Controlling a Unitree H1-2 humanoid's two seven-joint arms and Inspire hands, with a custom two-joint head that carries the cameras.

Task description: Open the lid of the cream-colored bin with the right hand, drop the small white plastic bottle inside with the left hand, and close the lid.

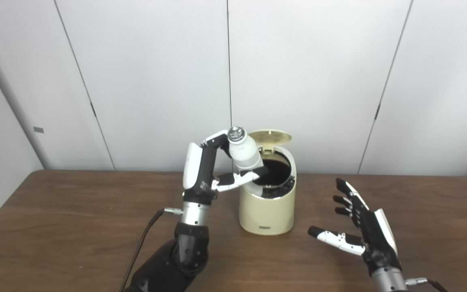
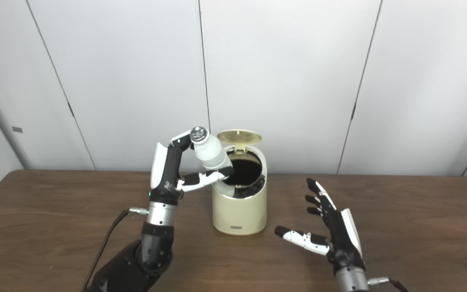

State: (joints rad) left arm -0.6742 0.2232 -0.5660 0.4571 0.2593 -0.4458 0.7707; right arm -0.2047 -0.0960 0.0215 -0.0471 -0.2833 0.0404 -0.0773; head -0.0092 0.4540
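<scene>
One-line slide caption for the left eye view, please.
Left hand holds the small white bottle tilted over the cream bin, lid up; right hand open beside it.

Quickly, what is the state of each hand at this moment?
Left hand: shut on the small white plastic bottle, above the open bin.
Right hand: open, holding nothing.

Lower end of the small white plastic bottle (image 1: pixel 245 156) hidden behind the left hand (image 1: pixel 211 170) fingers. Bin (image 1: pixel 266 211) interior too dark to read near the centre. Right hand (image 1: pixel 359 227) wrist cut off at 6 o'clock. Table (image 1: pixel 55 227) cropped at 3 and 9 o'clock.
</scene>
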